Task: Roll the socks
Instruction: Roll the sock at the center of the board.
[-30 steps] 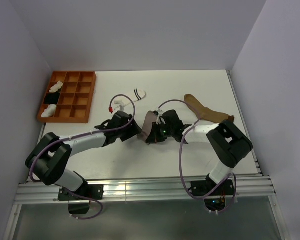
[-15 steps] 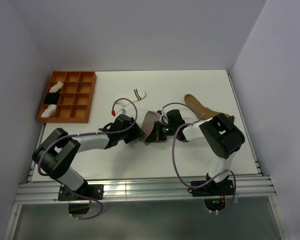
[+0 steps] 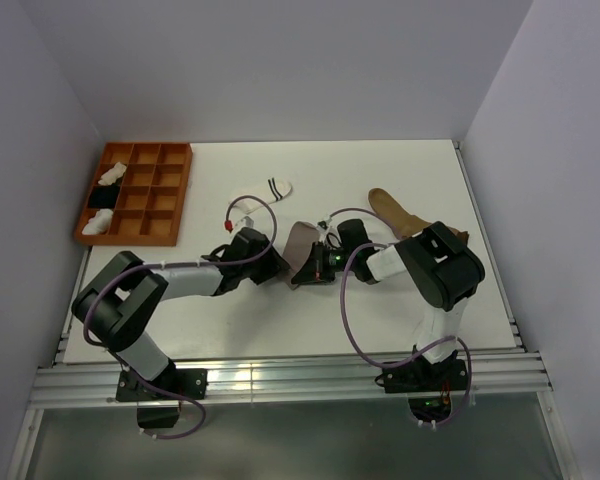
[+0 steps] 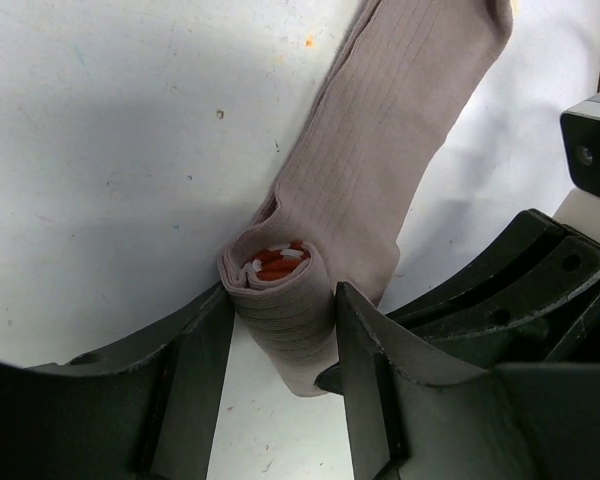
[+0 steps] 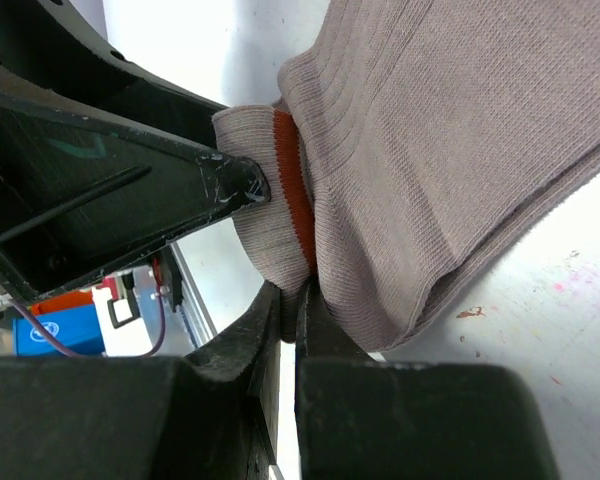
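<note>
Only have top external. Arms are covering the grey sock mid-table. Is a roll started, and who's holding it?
Observer: Yes. The left wrist view shows one end of the grey sock rolled up, with the red-striped cuff at the roll's core.
Operator: Left gripper on it?
Observer: The left gripper straddles the roll, and its fingers appear to touch both sides.
Operator: And the right?
Observer: The right gripper is shut, pinching the sock's fabric just beside the red stripe.
</note>
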Motion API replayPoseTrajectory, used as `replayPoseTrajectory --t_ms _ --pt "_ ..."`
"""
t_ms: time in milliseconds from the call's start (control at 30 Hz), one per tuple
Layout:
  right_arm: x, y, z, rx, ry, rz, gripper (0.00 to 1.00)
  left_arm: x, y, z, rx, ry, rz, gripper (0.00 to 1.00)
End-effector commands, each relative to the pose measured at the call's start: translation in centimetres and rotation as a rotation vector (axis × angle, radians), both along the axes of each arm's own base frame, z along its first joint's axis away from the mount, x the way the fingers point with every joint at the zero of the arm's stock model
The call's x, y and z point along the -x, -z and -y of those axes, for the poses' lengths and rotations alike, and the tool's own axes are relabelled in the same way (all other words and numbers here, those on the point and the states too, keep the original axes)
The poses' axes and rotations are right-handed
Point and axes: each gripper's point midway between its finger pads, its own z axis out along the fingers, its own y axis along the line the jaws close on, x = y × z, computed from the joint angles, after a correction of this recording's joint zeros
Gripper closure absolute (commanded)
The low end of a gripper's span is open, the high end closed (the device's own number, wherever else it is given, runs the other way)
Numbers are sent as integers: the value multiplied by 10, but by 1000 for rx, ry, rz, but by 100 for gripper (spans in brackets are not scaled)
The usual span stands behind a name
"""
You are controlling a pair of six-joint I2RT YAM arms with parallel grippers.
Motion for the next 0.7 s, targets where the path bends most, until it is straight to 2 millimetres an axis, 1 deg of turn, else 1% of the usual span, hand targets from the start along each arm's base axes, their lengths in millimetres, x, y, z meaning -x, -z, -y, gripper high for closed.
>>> replayPoseTrajectory --t_ms 0,100,200,233,267,300,333,367,400,433,467,500,533,567,600,633,667 --pt "4 16 9 45 19 -36 100 7 26 -14 -94 -19 -53 50" --pt "4 19 10 53 19 -42 100 8 33 -18 -112 -27 -69 50" --pt "4 21 10 56 19 -49 100 10 38 -24 -141 -39 -84 54" --pt "3 22 9 57 20 -47 100 10 39 -26 -148 -45 -84 57" --pt "2 22 10 63 21 -40 100 10 40 -27 -157 -44 -87 63" --pt "0 21 11 72 26 -27 100 10 41 -28 -162 -44 -87 67" --pt "-1 23 14 104 42 -26 100 10 43 -28 -169 -42 -95 70" --pt "-4 23 16 123 44 5 100 9 43 -26 -173 -28 -92 79" --pt "-9 12 17 125 53 49 97 8 43 -24 -174 -18 -93 82" --pt "-9 9 19 145 58 66 95 10 47 -26 -193 -11 -110 85" --pt "-14 8 20 182 69 118 91 8 45 -22 -192 4 -106 90" --pt "-17 2 20 196 75 157 84 9 45 -22 -197 10 -110 93" --pt "-18 -7 22 218 86 199 81 9 45 -21 -199 16 -114 96" --pt "-23 -10 22 269 96 271 78 7 43 -20 -201 22 -108 97" --pt "-24 -12 23 303 104 311 70 10 45 -23 -218 24 -126 98" --pt "-25 -21 23 330 109 352 68 10 45 -23 -224 31 -125 98" --pt "-25 -24 23 364 104 403 66 11 44 -23 -234 38 -133 99"
